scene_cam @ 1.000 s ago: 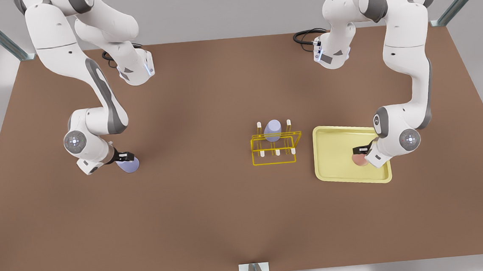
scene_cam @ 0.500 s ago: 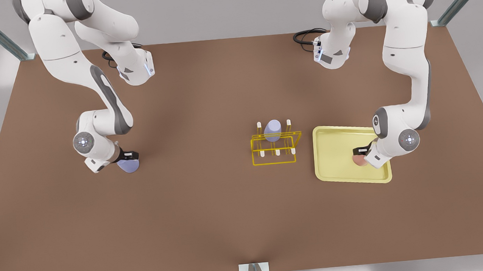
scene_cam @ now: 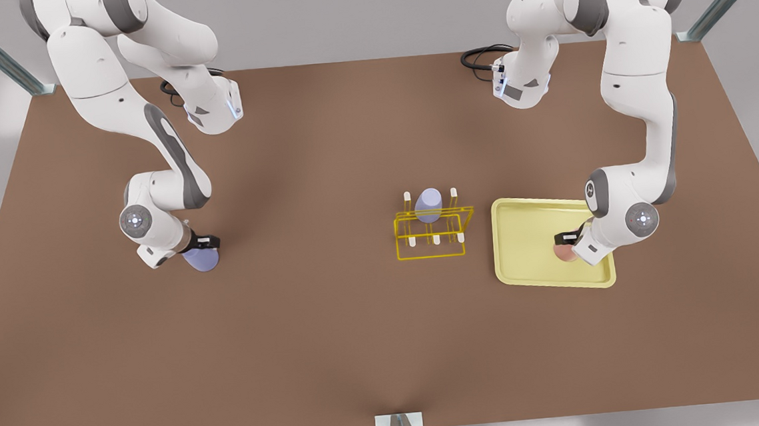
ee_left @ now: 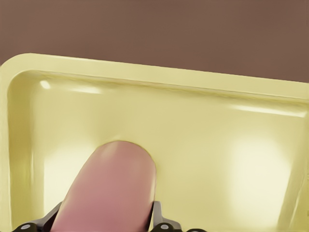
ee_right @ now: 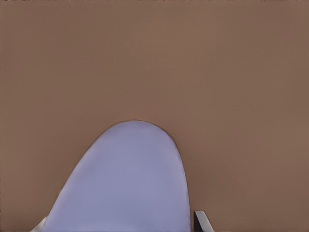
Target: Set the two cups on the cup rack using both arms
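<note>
Salmon cup (scene_cam: 564, 251) sits on the pale-yellow tray (scene_cam: 522, 243) at the front view's right, clamped between the left gripper's (scene_cam: 567, 237) fingers (ee_left: 160, 220). Over at the front view's left, the right gripper (scene_cam: 204, 242) is open around a lavender cup (scene_cam: 201, 259) on the brown table (scene_cam: 334, 323). Between them stands the yellow cup rack (scene_cam: 431, 236), another lavender cup (scene_cam: 428, 204) on a back peg.

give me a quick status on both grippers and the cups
Left gripper shut on salmon cup in the tray. Right gripper open around lavender cup on the table. Rack holds one lavender cup already; path open.
</note>
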`<act>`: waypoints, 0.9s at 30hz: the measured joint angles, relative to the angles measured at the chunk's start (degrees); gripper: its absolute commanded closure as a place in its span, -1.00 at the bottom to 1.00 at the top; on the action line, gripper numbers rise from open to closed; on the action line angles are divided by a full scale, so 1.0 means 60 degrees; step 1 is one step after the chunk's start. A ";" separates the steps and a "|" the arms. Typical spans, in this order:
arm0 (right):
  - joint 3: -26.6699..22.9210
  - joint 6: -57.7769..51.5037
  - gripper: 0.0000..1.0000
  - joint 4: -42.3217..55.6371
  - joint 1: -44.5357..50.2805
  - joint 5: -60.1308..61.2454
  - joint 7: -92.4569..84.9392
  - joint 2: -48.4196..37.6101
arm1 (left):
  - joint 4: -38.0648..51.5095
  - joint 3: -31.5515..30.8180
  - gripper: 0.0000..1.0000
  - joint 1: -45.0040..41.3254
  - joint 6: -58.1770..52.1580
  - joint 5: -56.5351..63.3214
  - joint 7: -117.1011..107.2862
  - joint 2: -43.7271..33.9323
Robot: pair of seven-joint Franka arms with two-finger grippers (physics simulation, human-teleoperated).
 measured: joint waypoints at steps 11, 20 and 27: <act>0.0011 0.0144 -0.53 0.0001 -0.0022 0.0050 -0.0069 -0.0009 | 0.0024 0.0000 -0.67 -0.0184 -0.0357 0.0013 -0.0045 -0.0299; 0.0020 0.0143 -0.49 0.0129 -0.0030 0.0143 -0.0201 -0.0072 | 0.0977 -0.0216 -0.67 -0.0988 -0.1378 0.0034 -0.0370 -0.0819; 0.1273 0.0092 -0.49 0.0731 0.0016 0.0209 -0.0270 -0.0830 | 0.3131 -0.1428 -0.67 -0.1093 -0.3496 0.0039 -0.1285 -0.0781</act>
